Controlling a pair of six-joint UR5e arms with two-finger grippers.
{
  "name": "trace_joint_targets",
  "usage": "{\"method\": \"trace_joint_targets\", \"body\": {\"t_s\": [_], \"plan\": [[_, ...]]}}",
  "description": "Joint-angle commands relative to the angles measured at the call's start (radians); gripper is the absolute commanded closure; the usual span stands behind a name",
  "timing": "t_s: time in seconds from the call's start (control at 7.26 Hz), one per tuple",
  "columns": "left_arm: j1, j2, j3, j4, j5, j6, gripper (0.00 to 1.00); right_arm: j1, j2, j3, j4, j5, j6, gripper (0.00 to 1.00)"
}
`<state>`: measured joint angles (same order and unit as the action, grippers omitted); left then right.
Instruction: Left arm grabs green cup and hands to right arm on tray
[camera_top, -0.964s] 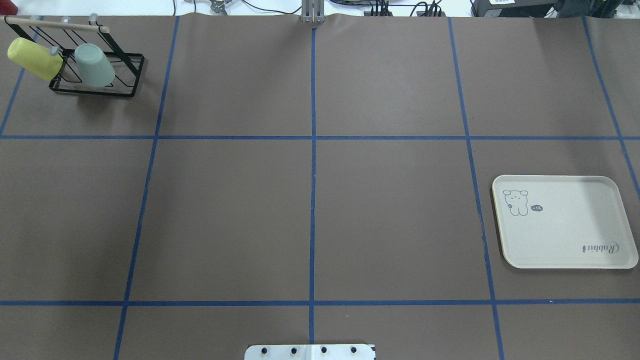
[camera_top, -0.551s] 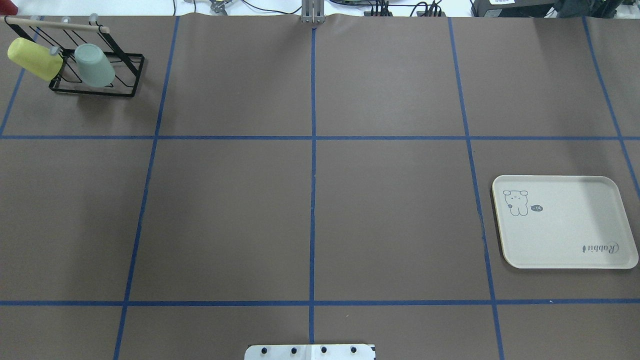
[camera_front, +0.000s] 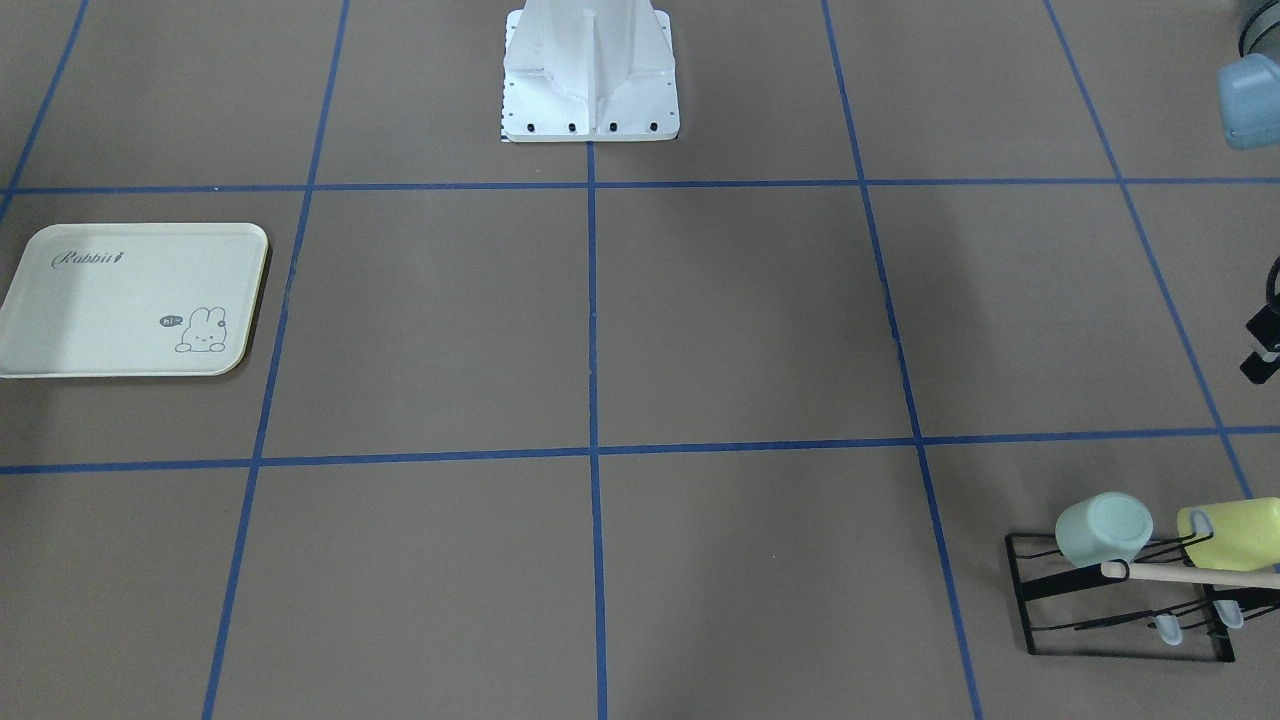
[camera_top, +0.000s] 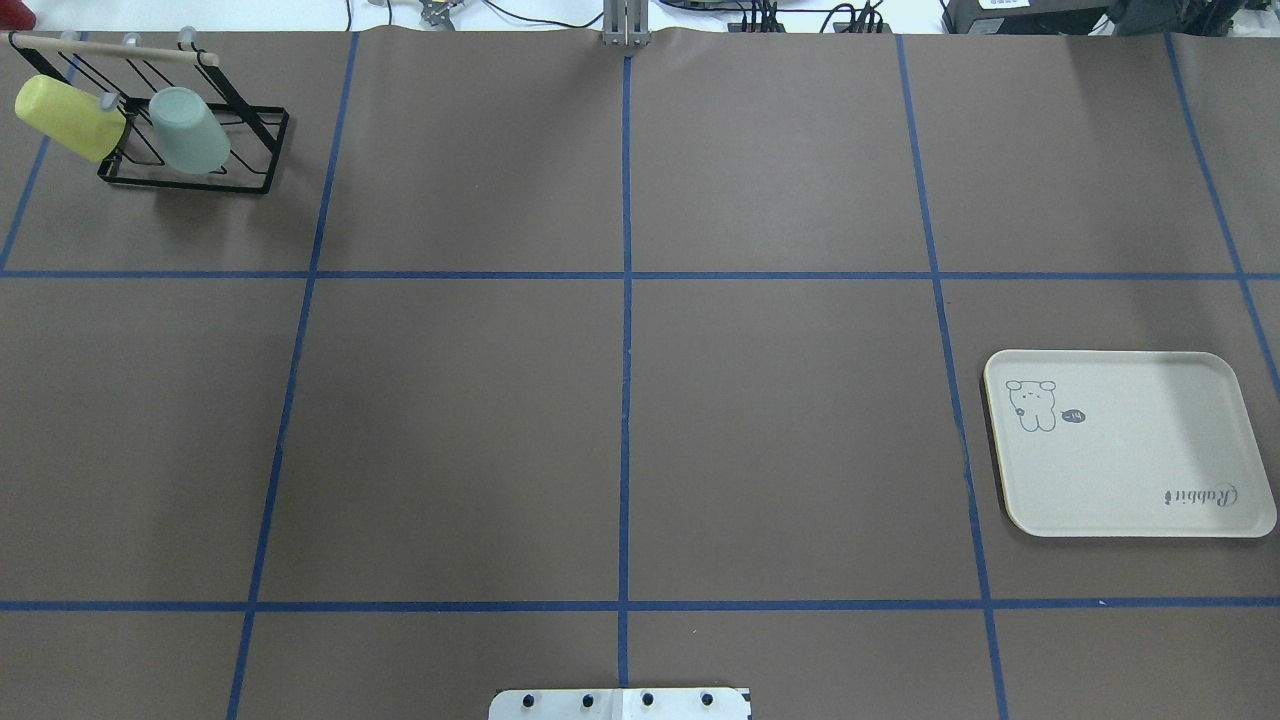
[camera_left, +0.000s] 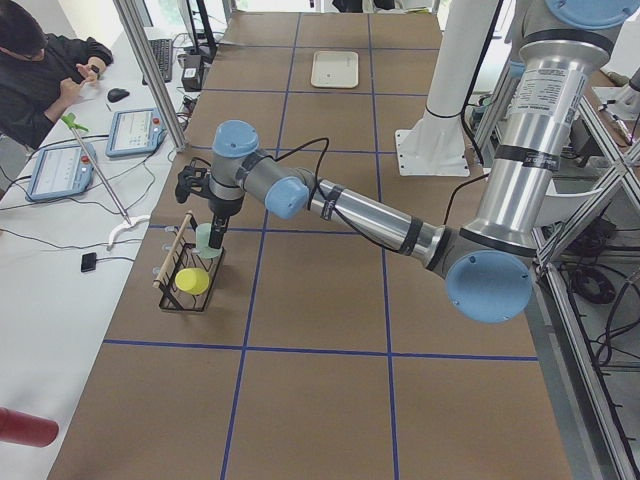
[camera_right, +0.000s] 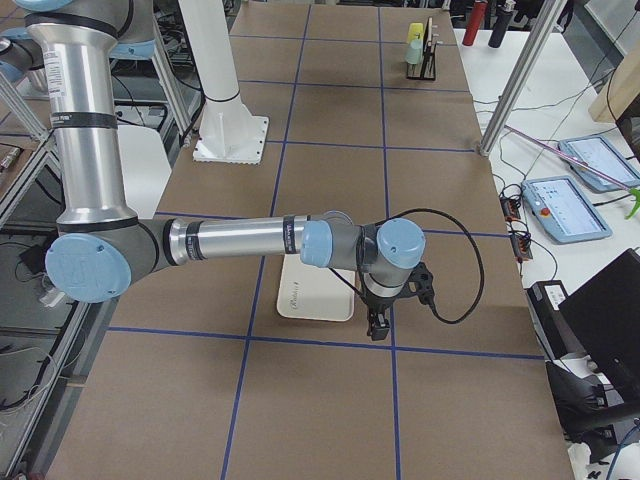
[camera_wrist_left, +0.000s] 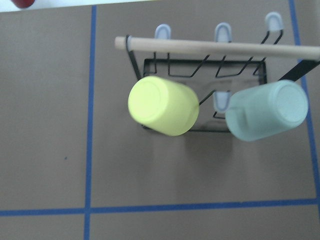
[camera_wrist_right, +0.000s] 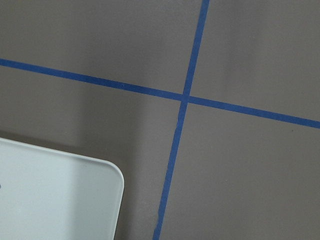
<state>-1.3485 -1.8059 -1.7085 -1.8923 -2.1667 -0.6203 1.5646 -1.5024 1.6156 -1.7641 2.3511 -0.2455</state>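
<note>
So the green cup (camera_top: 188, 130) sits tipped on a peg of the black wire rack (camera_wrist_left: 215, 48), right next to the yellow-green cup (camera_top: 68, 118), in the far-left corner of the surface (camera_top: 450, 430). The left pincer (camera_left: 214, 232) hangs well above it, and the right pincer (camera_right: 377, 325) is over by the tray (camera_top: 1130, 480) corner. Can't tell if either's open or closed.

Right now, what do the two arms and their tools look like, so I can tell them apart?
Both are silver-grey tubes with light-blue joint caps. The left arm has a thin black cable arching along its forearm; the left tool is black. The right arm has a black cable looping wide beside its wrist; the right tool is black too.
</note>
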Motion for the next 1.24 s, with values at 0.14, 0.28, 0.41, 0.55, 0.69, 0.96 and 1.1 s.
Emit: {"method": "trace_joint_targets", "body": {"t_s": [0.14,0.28,0.41,0.55,0.69,0.96,1.1], "plan": [[0.194,-0.003,-0.006,-0.137,0.354,-0.293,0.0,0.0,0.001,0.0,0.0,0.001,0.0,0.0],[0.25,-0.003,-0.013,-0.161,0.428,-0.364,0.0,0.0,0.001,0.0,0.0,0.001,0.0,0.0],[0.299,0.008,-0.014,-0.186,0.515,-0.406,0.0,0.0,0.001,-0.002,0.0,-0.001,0.0,0.0],[0.333,0.01,-0.014,-0.189,0.589,-0.411,0.0,0.0,0.001,-0.002,0.0,-0.001,0.0,0.0],[0.359,0.011,-0.011,-0.191,0.652,-0.426,0.0,0.0,0.001,-0.002,0.0,0.001,0.0,0.0],[0.432,0.011,0.006,-0.189,0.788,-0.501,0.0,0.0,0.001,-0.002,0.0,0.001,0.002,0.0],[0.478,0.01,0.015,-0.189,0.853,-0.512,0.0,0.0,-0.001,-0.002,0.0,0.001,0.002,0.0]]}}
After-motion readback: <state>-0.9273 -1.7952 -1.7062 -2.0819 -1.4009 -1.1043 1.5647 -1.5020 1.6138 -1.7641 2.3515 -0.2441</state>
